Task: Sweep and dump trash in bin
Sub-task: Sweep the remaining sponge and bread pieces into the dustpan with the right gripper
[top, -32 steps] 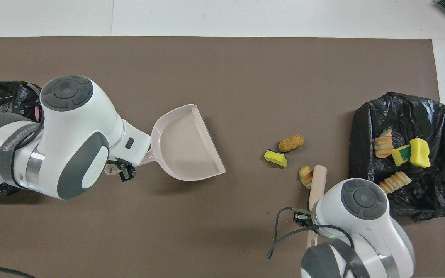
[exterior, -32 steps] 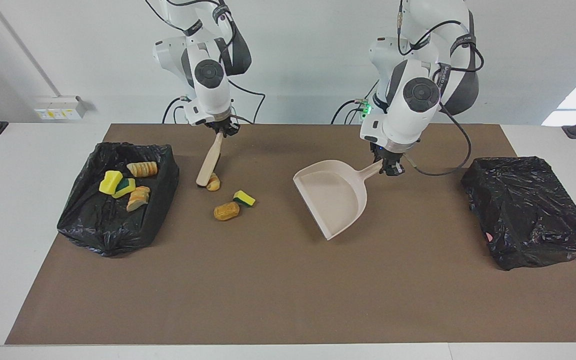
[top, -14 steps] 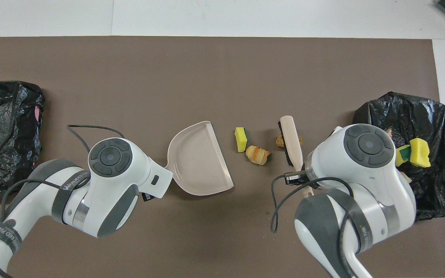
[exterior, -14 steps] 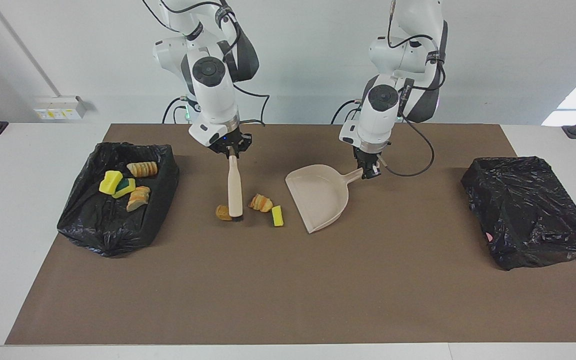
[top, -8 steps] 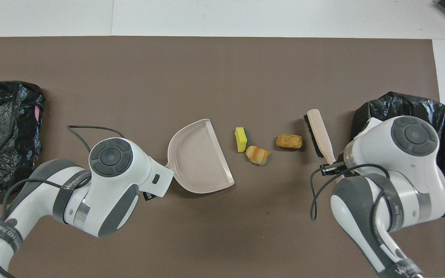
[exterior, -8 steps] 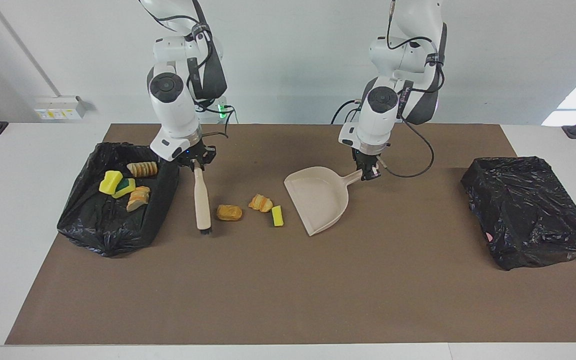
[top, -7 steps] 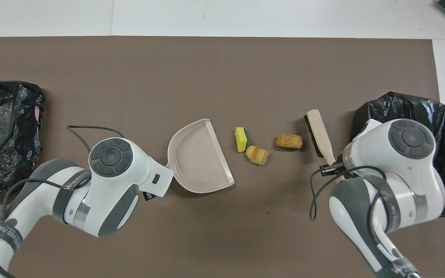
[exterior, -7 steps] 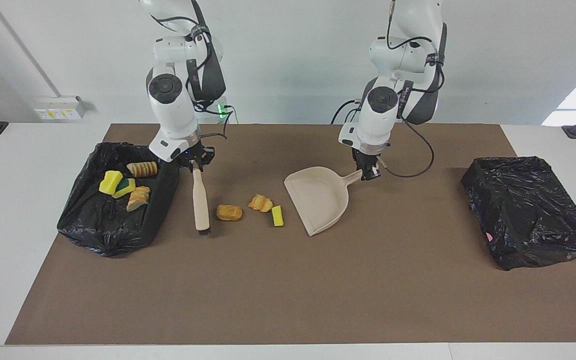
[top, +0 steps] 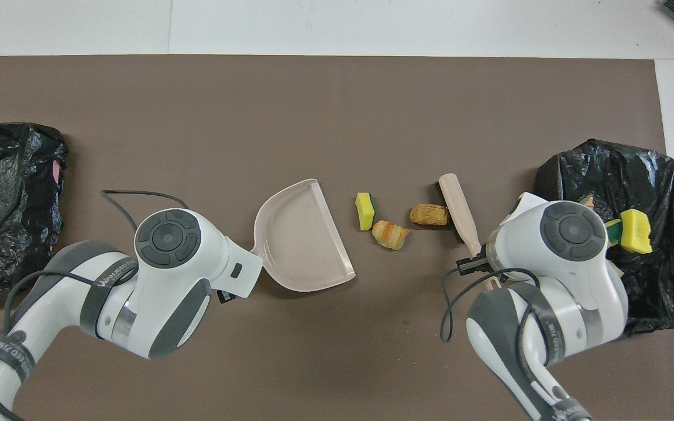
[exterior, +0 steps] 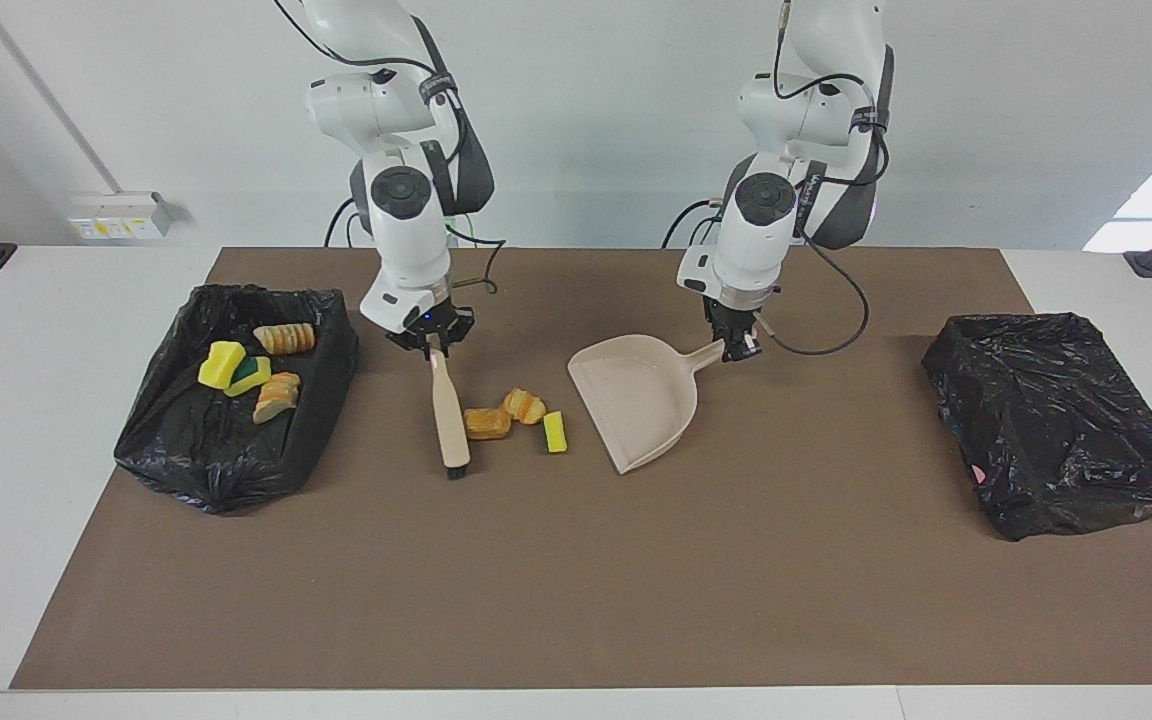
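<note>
Three bits of trash lie on the brown mat: a golden-brown bread piece (exterior: 487, 423) (top: 429, 214), a croissant piece (exterior: 524, 405) (top: 390, 234) and a yellow sponge chunk with a green face (exterior: 555, 432) (top: 364, 211). My right gripper (exterior: 433, 342) is shut on the handle of the beige brush (exterior: 451, 412) (top: 457, 207), whose bristle end touches the bread piece. My left gripper (exterior: 736, 348) is shut on the handle of the beige dustpan (exterior: 636, 400) (top: 305, 240). The pan rests on the mat with its open mouth toward the sponge chunk, a small gap between them.
A black-lined bin (exterior: 196, 450) (top: 606, 169) toward the right arm's end holds several sponge and bread pieces (exterior: 246, 372). A second black-lined bin (exterior: 1056, 420) (top: 3, 193) sits toward the left arm's end.
My right gripper swung the brush from beside the bin toward the dustpan and pushed the bread piece up close to the croissant piece. The left arm has lowered the dustpan and moved it a little sideways.
</note>
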